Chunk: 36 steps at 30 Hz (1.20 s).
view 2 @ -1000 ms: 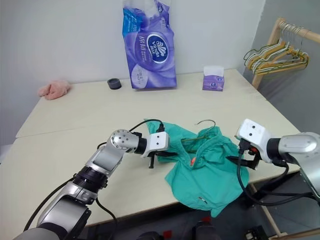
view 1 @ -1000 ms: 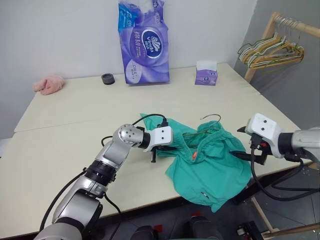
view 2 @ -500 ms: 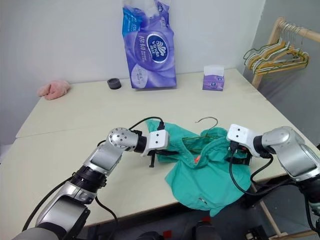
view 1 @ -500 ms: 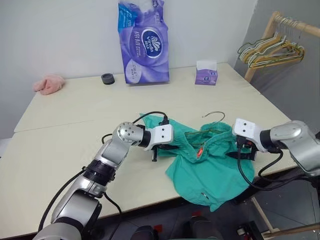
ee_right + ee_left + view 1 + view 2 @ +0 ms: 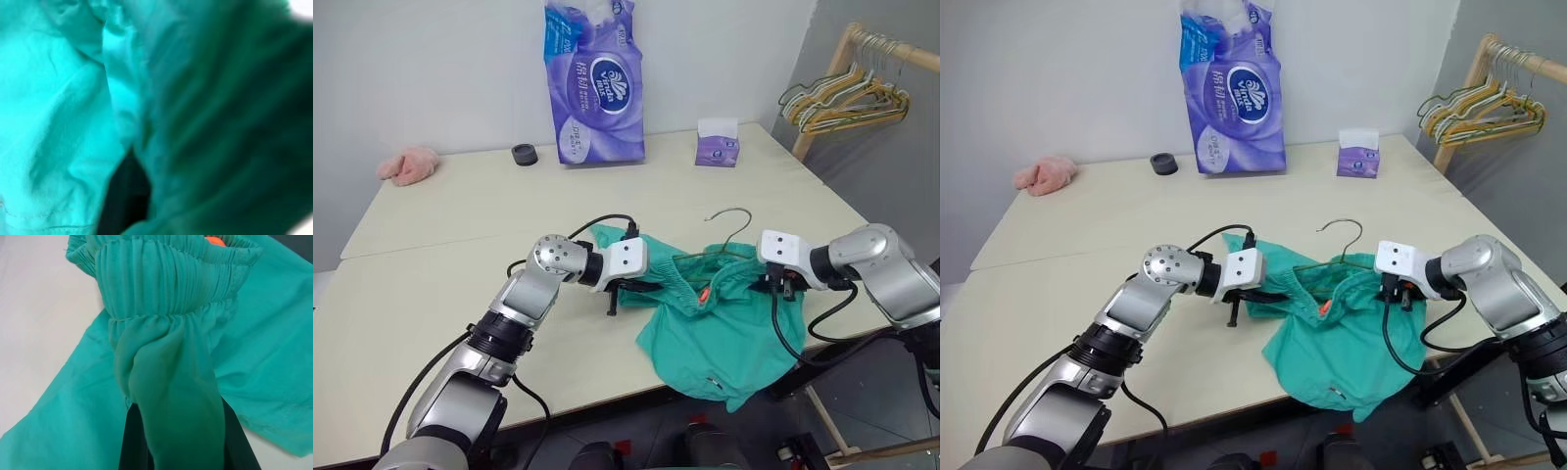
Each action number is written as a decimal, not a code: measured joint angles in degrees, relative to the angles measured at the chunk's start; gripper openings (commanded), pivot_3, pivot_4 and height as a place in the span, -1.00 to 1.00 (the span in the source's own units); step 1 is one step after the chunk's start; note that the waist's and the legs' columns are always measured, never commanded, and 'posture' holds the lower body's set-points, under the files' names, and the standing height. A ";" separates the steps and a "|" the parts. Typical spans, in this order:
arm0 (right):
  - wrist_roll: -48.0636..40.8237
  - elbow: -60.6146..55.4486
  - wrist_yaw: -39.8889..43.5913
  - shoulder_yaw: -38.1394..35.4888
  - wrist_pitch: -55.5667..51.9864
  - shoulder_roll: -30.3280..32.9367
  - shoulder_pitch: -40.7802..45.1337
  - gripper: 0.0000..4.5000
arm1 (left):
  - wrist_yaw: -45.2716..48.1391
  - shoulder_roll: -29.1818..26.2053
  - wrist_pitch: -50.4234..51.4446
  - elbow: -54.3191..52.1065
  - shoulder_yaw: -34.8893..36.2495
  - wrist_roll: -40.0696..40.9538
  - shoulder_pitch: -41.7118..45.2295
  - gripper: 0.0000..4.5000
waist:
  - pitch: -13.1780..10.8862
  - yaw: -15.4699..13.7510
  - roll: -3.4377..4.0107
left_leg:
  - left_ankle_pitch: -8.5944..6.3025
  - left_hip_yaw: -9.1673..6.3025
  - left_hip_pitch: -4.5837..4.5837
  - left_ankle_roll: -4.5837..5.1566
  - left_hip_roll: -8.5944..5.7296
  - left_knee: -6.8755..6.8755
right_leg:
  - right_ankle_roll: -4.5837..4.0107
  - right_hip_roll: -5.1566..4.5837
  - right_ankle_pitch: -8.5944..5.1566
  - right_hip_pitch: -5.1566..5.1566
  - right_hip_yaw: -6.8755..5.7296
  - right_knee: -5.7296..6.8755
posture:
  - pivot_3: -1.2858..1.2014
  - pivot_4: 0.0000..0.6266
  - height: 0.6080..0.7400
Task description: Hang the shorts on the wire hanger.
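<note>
Where cloth meets claws: near right part of the worktop (image 5: 431,255), close to the near edge.
Shorts (image 5: 724,338): teal-green, crumpled, lower part drooping over the near edge; gathered waistband raised toward the far side, an orange tag showing inside it.
Wire hanger (image 5: 729,217): thin bare metal, hook poking up just beyond the waistband, the rest tucked into the cloth (how much is inside, hard to tell).
Left claw (image 5: 641,287): pinched tight on the left end of the waistband; in the left wrist view, a fold of shorts (image 5: 166,396) clamped between the two black fingers (image 5: 134,443).
Right claw (image 5: 773,289): pressed into the right side of the shorts, fingers buried in cloth; whether closed on a fold or just touching, cannot tell. Right wrist view: teal cloth up close, a dark finger (image 5: 124,196) against it.
Far side of the worktop: purple tissue-roll pack (image 5: 592,83) standing upright, small black ring (image 5: 524,154) to its left, pink cloth lump (image 5: 408,164) farther left, small purple tissue box (image 5: 717,143) to the right.
Off the worktop, far right: wooden rack (image 5: 847,59) with a bunch of yellow and green hangers (image 5: 842,103).
</note>
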<state>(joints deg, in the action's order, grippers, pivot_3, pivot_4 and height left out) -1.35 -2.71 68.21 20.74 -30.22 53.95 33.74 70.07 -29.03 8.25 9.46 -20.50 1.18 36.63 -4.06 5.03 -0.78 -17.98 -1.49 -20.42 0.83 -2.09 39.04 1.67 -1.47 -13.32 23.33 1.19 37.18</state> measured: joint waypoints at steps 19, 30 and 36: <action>-5.31 -10.81 2.49 -6.98 -9.53 2.48 -4.52 -1.00 | -0.08 2.64 5.92 1.51 7.44 8.41 0.02 0.16 | 0.03 0.03 0.02 | 0.00 -0.07 -0.06 0.00 -0.04 0.03 | 0.00 -0.06 0.02 0.03 -0.07 0.03 | -0.12 -0.92 1.00; -9.00 -13.41 1.75 -9.48 -11.19 4.06 -7.59 -1.00 | 7.44 -3.34 7.08 10.54 8.37 10.84 1.76 0.16 | 0.03 0.28 0.03 | 0.00 -0.09 -0.08 0.00 -0.08 0.04 | 0.00 -0.11 0.02 0.04 -0.11 0.01 | -0.12 -0.91 1.00; -9.56 -13.73 1.56 -9.48 -11.65 4.33 -7.61 -1.00 | 5.66 -0.16 -0.05 18.76 8.21 7.67 4.70 0.16 | 0.04 0.02 0.03 | 0.00 -0.10 -0.11 0.00 -0.11 0.05 | 0.00 -0.14 0.02 0.05 -0.12 0.01 | -0.12 -0.91 1.00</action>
<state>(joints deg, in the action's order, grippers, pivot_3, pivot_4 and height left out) -10.91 -16.44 69.77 11.26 -41.87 58.28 26.13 75.73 -29.19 8.19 28.23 -12.28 8.85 41.33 -4.02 5.05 -0.75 -17.97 -1.59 -20.53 0.83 -2.20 39.10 1.67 -1.61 -13.30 23.38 1.07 37.19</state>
